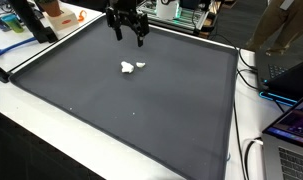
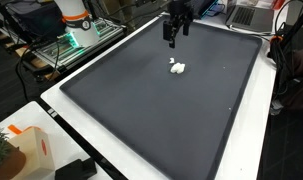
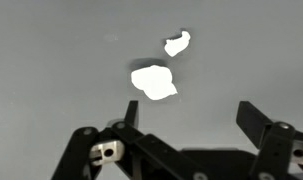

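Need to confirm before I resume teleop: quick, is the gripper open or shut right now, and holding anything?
Gripper: open, holding nothing; it hangs above the dark mat, clear of the two white pieces.

- In an exterior view, the gripper (image 1: 130, 40) hangs at the top centre of the frame, its jaws spread wide with nothing between them.
- Just below it on the dark mat (image 1: 131, 115) lie two white scraps: the larger white piece (image 1: 127, 68) and, close on its right, the smaller white piece (image 1: 140, 66).
- The mat fills most of the frame, and the white table (image 1: 21, 130) shows at the lower left.
- A laptop (image 1: 291, 125) glows at the right edge, and there's an orange object (image 1: 63, 14) at the upper left.
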### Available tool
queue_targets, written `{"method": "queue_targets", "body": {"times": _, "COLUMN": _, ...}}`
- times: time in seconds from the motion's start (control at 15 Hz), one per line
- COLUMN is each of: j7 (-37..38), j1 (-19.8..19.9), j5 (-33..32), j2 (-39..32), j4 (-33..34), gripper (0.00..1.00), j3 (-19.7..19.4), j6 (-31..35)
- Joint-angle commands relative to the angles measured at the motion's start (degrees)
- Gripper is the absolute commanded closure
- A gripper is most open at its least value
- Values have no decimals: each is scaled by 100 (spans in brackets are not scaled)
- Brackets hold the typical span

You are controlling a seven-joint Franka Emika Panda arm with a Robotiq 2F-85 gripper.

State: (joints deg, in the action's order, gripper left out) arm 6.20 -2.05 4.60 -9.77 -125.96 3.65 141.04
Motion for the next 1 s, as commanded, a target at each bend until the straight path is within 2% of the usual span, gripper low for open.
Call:
{"method": "queue_targets", "body": {"times": 0.0, "j7": 300, "j1": -32, "j5": -2, "j2": -203, "j4": 538, "gripper": 0, "j3": -102, "j6": -890}}
{"method": "queue_targets", "body": {"times": 0.13, "j7": 400, "j1": -47, "j5": -1, "j2": -307, "j4": 778, "gripper": 0, "j3": -118, "j6": -1172}}
{"method": "queue_targets", "body": {"times": 0.4, "j7": 627, "j1": -95, "j5": -100, "j2": -574, "j4": 1155, "gripper": 0, "j3": -146, "j6": -1234}}
{"method": "queue_targets", "body": {"times": 0.6, "j7": 768, "j1": -118, "j5": -166, "j2": -874, "j4": 1537, "gripper": 0, "j3": -178, "j6": -1647}}
{"method": "queue_targets", "body": {"times": 0.87, "j7": 519, "j1": -11, "j5": 160, "j2": -1272, "j4": 2112, "gripper": 0, "j3": -117, "j6": -2235}}
{"method": "queue_targets", "body": {"times": 0.93, "j7": 597, "j1": -78, "j5": 13, "j2": -1020, "j4": 1749, "gripper": 0, "j3": -160, "j6": -1864}}
